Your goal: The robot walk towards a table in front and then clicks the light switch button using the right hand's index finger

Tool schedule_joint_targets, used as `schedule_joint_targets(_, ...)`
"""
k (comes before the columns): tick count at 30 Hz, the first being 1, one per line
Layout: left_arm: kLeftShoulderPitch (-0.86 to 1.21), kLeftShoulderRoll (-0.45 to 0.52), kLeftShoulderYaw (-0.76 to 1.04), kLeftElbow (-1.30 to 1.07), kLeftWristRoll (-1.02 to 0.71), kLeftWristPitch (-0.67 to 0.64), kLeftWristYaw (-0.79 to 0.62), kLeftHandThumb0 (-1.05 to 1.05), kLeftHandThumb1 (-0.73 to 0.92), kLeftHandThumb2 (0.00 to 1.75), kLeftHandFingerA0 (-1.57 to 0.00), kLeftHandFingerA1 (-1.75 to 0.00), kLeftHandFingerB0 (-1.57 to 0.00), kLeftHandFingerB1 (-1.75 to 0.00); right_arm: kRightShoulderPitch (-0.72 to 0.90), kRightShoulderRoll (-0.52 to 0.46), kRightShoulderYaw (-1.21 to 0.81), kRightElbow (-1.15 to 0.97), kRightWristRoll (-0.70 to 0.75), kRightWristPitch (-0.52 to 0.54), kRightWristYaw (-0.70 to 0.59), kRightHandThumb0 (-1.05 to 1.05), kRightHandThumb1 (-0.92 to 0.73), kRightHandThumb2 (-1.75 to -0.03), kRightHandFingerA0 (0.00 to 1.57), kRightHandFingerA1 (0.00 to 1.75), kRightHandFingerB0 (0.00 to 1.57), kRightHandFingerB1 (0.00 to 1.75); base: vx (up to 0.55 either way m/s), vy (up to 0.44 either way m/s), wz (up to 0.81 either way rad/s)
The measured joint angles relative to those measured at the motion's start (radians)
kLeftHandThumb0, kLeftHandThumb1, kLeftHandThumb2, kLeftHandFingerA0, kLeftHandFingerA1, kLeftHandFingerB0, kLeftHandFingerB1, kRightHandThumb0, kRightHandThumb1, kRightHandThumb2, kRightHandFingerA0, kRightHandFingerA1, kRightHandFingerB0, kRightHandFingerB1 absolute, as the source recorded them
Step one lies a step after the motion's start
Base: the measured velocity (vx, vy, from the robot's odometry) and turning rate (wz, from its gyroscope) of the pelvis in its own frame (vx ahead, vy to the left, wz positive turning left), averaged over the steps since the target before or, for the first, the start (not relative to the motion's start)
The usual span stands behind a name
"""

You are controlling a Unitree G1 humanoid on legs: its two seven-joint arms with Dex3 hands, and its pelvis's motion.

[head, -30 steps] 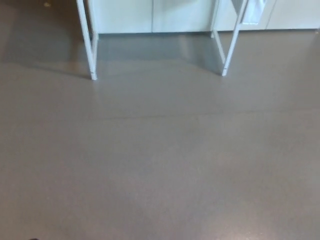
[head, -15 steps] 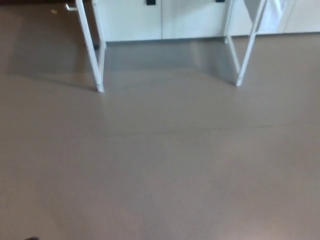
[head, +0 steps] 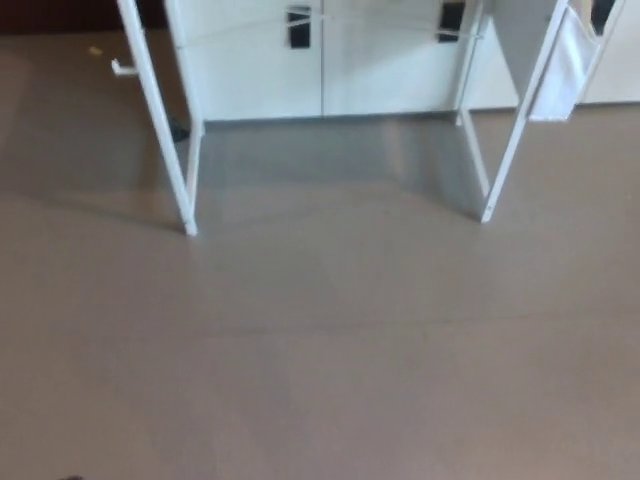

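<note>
Only the lower part of the table shows in the head view: a white front left leg (head: 160,125) and a white front right leg (head: 515,130) stand on the grey-brown floor (head: 320,350), with two rear legs behind them. The tabletop and the light switch button are above the top edge of the picture and hidden. Neither of my hands shows anywhere.
Behind the table stand white cabinet doors (head: 320,60) with dark handles (head: 299,27). A white panel or cloth (head: 562,65) hangs by the right leg. A small white hook (head: 122,68) sticks out from the left leg. A dark wall base runs along the top left.
The whole picture has shifted: the table legs and cabinets sit lower and look larger than one second ago, and more of the cabinets shows. The camera has moved; nothing on the floor has.
</note>
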State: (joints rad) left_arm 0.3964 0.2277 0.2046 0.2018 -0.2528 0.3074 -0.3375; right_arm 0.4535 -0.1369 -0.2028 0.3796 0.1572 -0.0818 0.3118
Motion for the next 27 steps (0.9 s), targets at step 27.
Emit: schedule_joint_targets(27, -0.005, 0.008, -0.018, 0.006, 0.002, 0.0, -0.005, -0.12, 0.63, 1.01, -0.23, -0.55, -0.12, -0.49, 0.023, -0.006, 0.012, 0.013, -0.019, -0.039, -0.015, -0.37, -0.52, -0.55, 0.78, 0.49, 0.53, 0.44, 0.45, -0.018, 0.01)
